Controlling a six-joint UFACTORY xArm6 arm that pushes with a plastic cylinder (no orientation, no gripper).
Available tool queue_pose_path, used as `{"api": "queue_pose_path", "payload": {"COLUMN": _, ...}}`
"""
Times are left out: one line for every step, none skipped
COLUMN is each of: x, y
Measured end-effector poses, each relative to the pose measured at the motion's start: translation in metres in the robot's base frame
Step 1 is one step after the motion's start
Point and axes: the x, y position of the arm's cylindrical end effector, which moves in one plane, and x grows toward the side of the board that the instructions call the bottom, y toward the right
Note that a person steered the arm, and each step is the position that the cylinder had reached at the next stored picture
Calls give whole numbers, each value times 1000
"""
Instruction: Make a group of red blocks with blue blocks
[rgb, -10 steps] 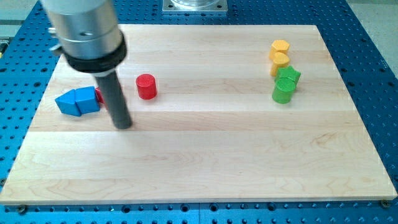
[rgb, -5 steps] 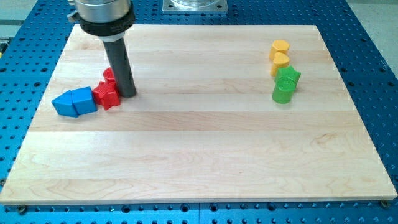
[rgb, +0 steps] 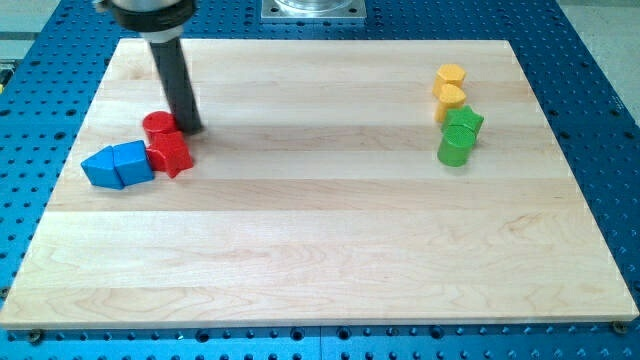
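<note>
Two blue blocks lie at the view's left: a blue triangle-like block (rgb: 99, 168) and a blue block (rgb: 132, 162) touching it. A red star-shaped block (rgb: 171, 155) touches the blue block's right side. A red cylinder (rgb: 158, 126) sits just above the red star, touching it. My tip (rgb: 190, 128) stands just right of the red cylinder, close beside it, above and right of the red star.
Two yellow blocks (rgb: 450, 76) (rgb: 449, 99) and two green blocks, a star (rgb: 464, 123) and a cylinder (rgb: 454, 148), cluster at the view's upper right. The wooden board (rgb: 330, 240) rests on a blue perforated table.
My tip has gone toward the board's far side and slightly to the left. The red cylinder moved left from the board's upper middle-left to sit against the red star. The blue blocks shifted slightly left.
</note>
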Motion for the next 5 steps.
{"api": "queue_pose_path", "payload": {"x": 0, "y": -9}}
{"api": "queue_pose_path", "payload": {"x": 1, "y": 36}}
{"api": "queue_pose_path", "payload": {"x": 55, "y": 55}}
{"api": "queue_pose_path", "payload": {"x": 98, "y": 26}}
{"api": "queue_pose_path", "payload": {"x": 93, "y": 13}}
